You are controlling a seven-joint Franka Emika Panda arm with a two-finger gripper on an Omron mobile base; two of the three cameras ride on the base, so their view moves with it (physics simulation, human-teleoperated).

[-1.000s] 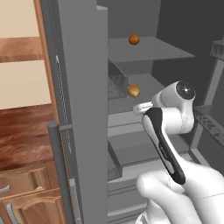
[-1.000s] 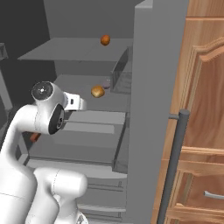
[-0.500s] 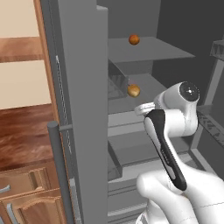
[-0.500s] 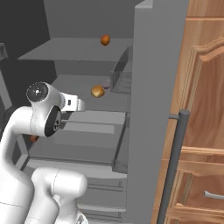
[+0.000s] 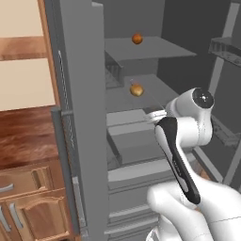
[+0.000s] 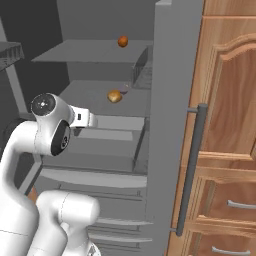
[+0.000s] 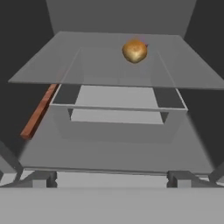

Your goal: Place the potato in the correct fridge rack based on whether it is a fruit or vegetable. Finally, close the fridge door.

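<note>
The potato (image 5: 136,90) (image 6: 115,96) (image 7: 134,51), a small tan-yellow lump, lies on the fridge rack (image 5: 157,87) (image 6: 82,92) (image 7: 100,65), the grey slab second from the top. It rests around the middle of the rack, with a purplish item right behind it. My gripper (image 7: 111,179) is open and empty. It sits back from the rack's front edge and a little lower, pointing into the fridge. In the right base view the gripper (image 6: 94,120) juts from the white wrist, well short of the potato.
A darker orange-brown round item (image 5: 137,38) (image 6: 123,41) sits on the top shelf. A wire basket (image 5: 113,70) (image 6: 142,75) hangs beside the rack. Grey drawers (image 7: 116,109) lie below. The tall grey door panel (image 5: 80,117) (image 6: 172,125) stands beside wooden cabinets (image 6: 225,150).
The arm has drawn back slightly from the shelves. The gripper stays open, and the potato has not moved on its rack.
</note>
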